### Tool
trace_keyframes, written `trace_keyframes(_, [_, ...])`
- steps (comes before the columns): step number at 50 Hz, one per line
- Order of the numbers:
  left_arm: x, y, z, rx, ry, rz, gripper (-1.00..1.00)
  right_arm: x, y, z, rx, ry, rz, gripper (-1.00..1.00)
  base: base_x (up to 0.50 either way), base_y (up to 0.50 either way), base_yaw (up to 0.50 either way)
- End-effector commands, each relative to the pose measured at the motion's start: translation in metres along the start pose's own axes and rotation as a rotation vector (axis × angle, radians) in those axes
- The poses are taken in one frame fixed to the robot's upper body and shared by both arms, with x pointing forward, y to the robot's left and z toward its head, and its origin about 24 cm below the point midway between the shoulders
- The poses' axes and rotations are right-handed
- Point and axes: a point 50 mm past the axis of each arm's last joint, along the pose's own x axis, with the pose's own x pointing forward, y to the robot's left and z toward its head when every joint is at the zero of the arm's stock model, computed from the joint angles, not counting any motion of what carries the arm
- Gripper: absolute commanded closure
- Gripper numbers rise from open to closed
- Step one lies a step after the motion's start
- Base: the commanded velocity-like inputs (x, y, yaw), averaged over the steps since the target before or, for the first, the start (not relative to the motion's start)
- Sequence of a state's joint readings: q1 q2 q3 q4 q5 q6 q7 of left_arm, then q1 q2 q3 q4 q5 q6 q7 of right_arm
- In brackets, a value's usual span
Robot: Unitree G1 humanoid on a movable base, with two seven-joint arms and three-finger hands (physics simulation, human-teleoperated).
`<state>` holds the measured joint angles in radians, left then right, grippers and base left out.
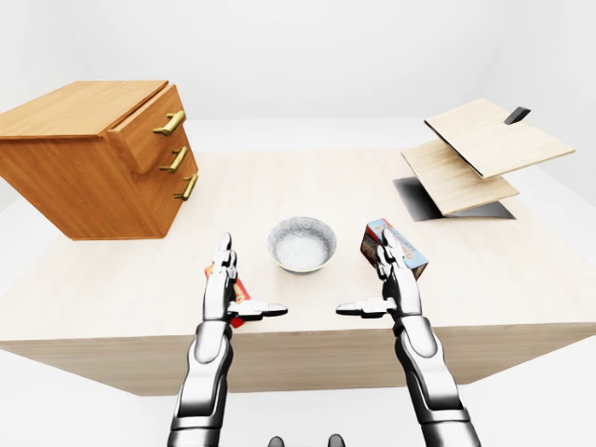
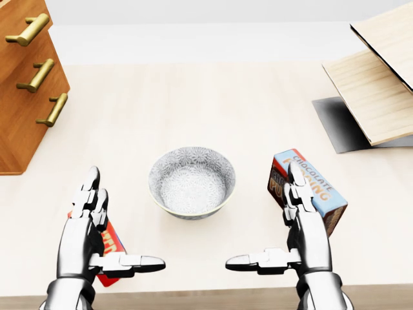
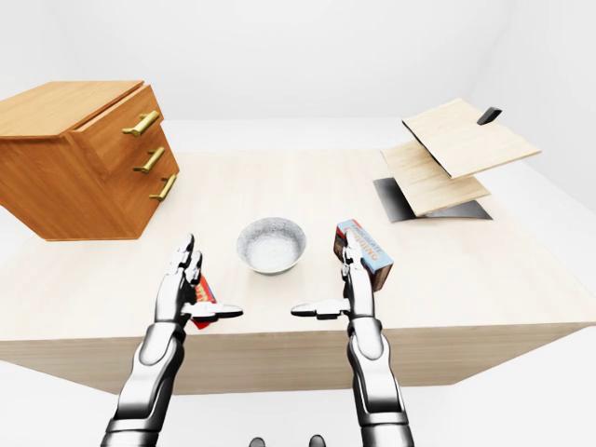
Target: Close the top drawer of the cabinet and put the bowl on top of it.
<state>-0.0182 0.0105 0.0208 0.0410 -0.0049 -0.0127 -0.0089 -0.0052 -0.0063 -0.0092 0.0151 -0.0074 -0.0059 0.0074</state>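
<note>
A wooden cabinet (image 1: 84, 163) with three brass-handled drawers stands at the table's left in the left-eye view. Its top drawer (image 1: 149, 126) juts out, partly open. A grey patterned bowl (image 2: 191, 182) sits upright in the middle of the table, empty. My left hand (image 2: 97, 226) hovers open to the bowl's lower left, fingers straight and thumb pointing right. My right hand (image 2: 290, 223) hovers open to the bowl's lower right, thumb pointing left. Neither hand touches the bowl.
A chocolate pudding box (image 2: 310, 187) stands just behind my right hand. A small red packet (image 2: 113, 248) lies under my left hand. Stacked wooden boards (image 1: 484, 154) on a dark mat (image 1: 419, 200) sit at the right. The table's near edge (image 1: 307, 358) is below my hands.
</note>
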Motion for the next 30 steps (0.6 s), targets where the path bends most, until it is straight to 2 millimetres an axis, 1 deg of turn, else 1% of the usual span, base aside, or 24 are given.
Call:
trace_keyframes(1, [0.006,0.01,-0.007,0.014,0.024,0.02,-1.0,0.001,-0.003,-0.002,-0.03,0.009,0.0,-1.0,0.0,0.0,0.0])
trace_keyframes(6, [0.003,0.009,-0.002,0.022,0.014,0.012,-1.0,-0.002,0.0,0.002,-0.031,-0.007,0.006,-1.0,0.0,0.0,0.0])
trace_keyframes(7, [0.002,0.009,0.003,0.026,0.005,0.011,-1.0,-0.004,0.001,0.005,-0.024,-0.015,0.013,-1.0,0.0,0.0,0.0])
trace_keyframes(12, [-0.001,0.01,0.016,0.018,-0.017,0.008,-1.0,-0.006,0.004,0.011,-0.021,-0.03,0.032,-1.0,0.0,0.0,0.0])
trace_keyframes(13, [-0.002,0.009,0.021,0.022,-0.032,0.007,-1.0,-0.006,0.005,0.013,-0.023,-0.038,0.032,-1.0,0.0,0.0,0.0])
trace_keyframes(14, [-0.002,0.009,0.022,0.022,-0.033,0.007,-1.0,-0.006,0.005,0.014,-0.023,-0.038,0.032,-1.0,0.0,0.0,0.0])
trace_keyframes(16, [-0.002,0.009,0.036,0.022,-0.094,0.008,-1.0,-0.007,0.006,0.019,-0.015,-0.052,0.035,-1.0,0.0,0.0,0.0])
trace_keyframes(21, [-0.003,0.01,0.044,0.027,-0.128,0.015,-1.0,-0.009,0.006,0.023,-0.009,-0.058,0.035,-1.0,0.0,0.0,0.0])
trace_keyframes(22, [-0.002,0.01,0.044,0.047,-0.126,0.024,-1.0,-0.01,0.006,0.028,-0.004,-0.077,0.043,-1.0,0.0,0.0,0.0])
trace_keyframes(25, [-0.003,0.01,0.051,0.038,-0.16,0.021,-1.0,-0.014,0.006,0.042,-0.005,-0.126,0.046,-1.0,0.0,0.0,0.0])
trace_keyframes(27, [-0.004,0.01,0.058,0.039,-0.188,0.02,-1.0,-0.016,0.004,0.054,-0.007,-0.178,0.041,-1.0,0.0,0.0,0.0])
trace_keyframes(28, [-0.006,0.009,0.064,0.042,-0.216,0.021,-1.0,-0.018,0.004,0.06,-0.004,-0.207,0.042,-1.0,0.0,0.0,0.0])
trace_keyframes(30, [-0.006,0.01,0.069,0.044,-0.238,0.021,-1.0,-0.02,0.003,0.068,-0.005,-0.239,0.04,-1.0,0.0,0.0,0.0])
